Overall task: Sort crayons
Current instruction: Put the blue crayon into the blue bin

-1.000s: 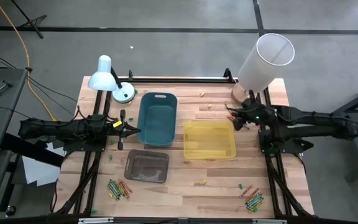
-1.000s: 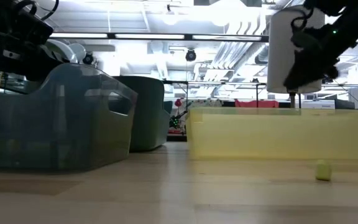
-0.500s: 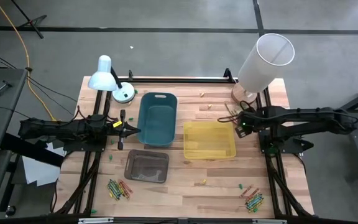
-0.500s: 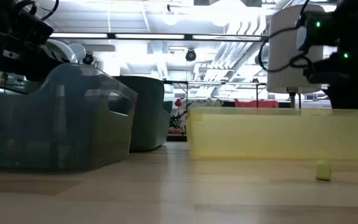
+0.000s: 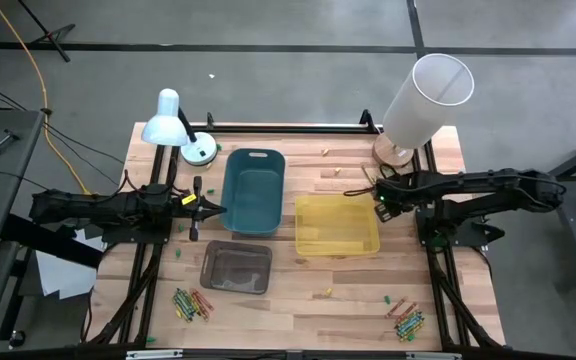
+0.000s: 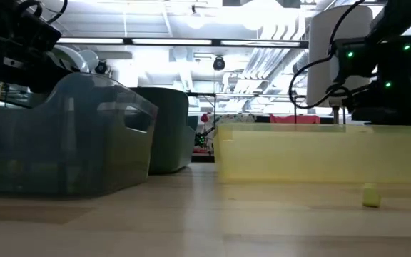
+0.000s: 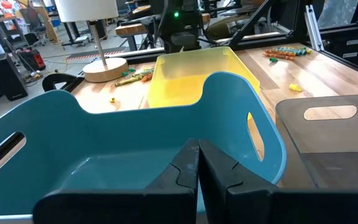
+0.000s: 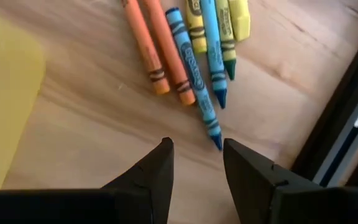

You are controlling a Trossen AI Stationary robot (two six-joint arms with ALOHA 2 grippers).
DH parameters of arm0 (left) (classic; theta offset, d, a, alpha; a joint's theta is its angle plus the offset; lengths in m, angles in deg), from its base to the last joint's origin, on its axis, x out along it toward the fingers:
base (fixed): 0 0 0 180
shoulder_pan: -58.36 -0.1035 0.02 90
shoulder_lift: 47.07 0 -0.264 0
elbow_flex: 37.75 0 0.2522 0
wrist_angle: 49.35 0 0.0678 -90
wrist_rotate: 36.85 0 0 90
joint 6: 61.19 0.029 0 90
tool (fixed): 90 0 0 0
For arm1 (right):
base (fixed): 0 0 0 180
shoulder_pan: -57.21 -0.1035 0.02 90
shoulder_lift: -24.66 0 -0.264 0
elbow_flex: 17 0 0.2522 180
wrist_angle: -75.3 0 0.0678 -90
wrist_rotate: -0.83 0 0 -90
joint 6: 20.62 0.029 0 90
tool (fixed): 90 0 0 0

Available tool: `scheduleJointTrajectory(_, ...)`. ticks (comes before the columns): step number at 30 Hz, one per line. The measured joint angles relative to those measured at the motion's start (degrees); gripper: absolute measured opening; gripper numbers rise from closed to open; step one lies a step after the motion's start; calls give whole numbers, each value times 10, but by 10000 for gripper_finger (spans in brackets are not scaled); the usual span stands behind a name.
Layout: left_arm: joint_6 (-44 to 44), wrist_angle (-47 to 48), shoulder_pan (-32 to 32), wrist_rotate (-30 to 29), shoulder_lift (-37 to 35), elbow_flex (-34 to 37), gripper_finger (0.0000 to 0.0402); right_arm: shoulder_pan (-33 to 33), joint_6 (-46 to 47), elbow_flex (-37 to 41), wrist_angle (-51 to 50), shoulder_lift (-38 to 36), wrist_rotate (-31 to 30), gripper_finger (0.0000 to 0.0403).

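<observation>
Several crayons [image 8: 191,56] in orange, blue, yellow and green lie side by side on the wooden table, between the white lamp's base and the yellow bin's far right corner; the same group [image 5: 370,183] shows in the high view. My right gripper [image 8: 197,152] hangs open over the bare wood just short of their tips, pointing down and touching nothing; it [image 5: 379,205] stands beside the yellow bin [image 5: 336,225]. More crayons lie in piles near the front left [image 5: 190,303] and front right [image 5: 405,318]. My left gripper [image 7: 197,158] waits shut at the teal bin's [image 5: 253,190] left wall.
A grey bin [image 5: 236,268] stands in front of the teal one. A blue desk lamp [image 5: 173,125] stands at the far left and a white-shaded lamp [image 5: 423,95] at the far right. Small loose bits [image 5: 386,299] lie near the front; black frame rails run along both sides.
My right gripper has tipped from slanting forward to pointing almost straight down and has sunk toward the table by the yellow bin's far right corner, above the crayons near the lamp base. Its fingers stay apart.
</observation>
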Motion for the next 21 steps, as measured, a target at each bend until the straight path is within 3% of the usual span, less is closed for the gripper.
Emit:
scheduleJointTrajectory(10,0,0,0,0,0,0,1,67,-99,0,9,56,13,133)
scheduleJointTrajectory(21,0,0,0,0,0,0,1,107,-122,-1,40,85,35,133)
